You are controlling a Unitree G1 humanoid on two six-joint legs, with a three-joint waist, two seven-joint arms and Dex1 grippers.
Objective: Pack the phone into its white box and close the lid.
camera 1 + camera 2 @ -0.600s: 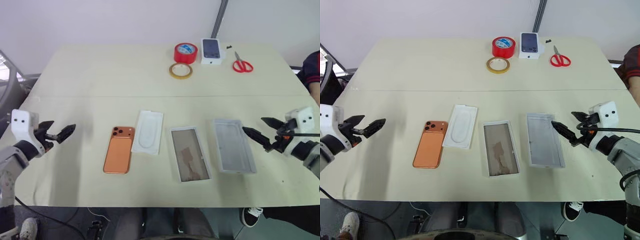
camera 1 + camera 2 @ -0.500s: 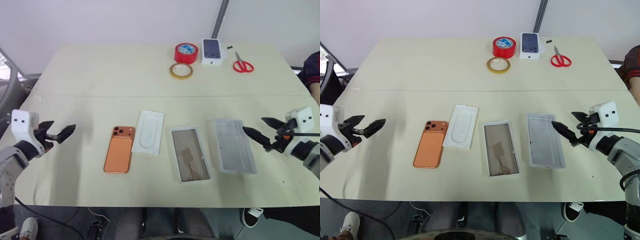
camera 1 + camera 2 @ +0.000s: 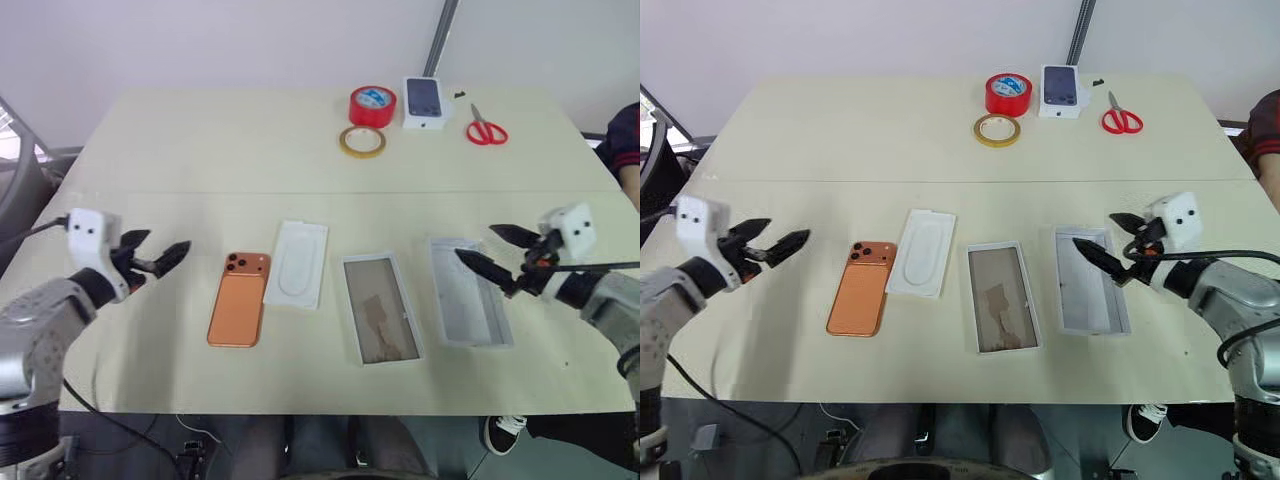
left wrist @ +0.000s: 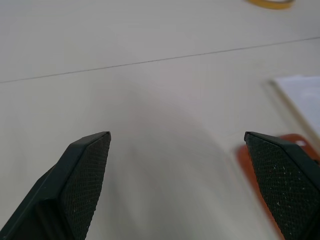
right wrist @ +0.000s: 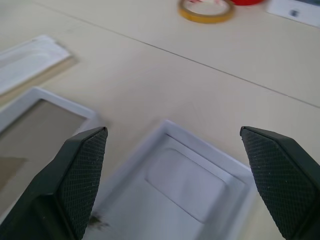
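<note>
The orange phone point(image 3: 238, 298) lies camera-side up on the table point(image 3: 200, 150), left of centre. To its right, in a row, lie a thin white moulded insert point(image 3: 296, 263), the lid point(image 3: 380, 307) with its brownish inside up, and the white box point(image 3: 468, 305) with its grey inside up. My left gripper point(image 3: 160, 247) is open and empty above the table, a short way left of the phone. My right gripper point(image 3: 476, 243) is open and empty over the far end of the white box point(image 5: 190, 200). The phone's edge point(image 4: 250, 165) shows beside my left gripper's fingers point(image 4: 85, 175).
At the table's far side sit a red tape roll point(image 3: 372, 105), a yellow tape ring point(image 3: 361, 141), a white box printed with a dark phone point(image 3: 424, 102) and red scissors point(image 3: 485, 128). A person's sleeve point(image 3: 625, 140) shows at the right edge.
Both arms have swung inward: the left gripper moved right toward the phone, the right gripper moved left until it is over the white box's far end. Both stay open.
</note>
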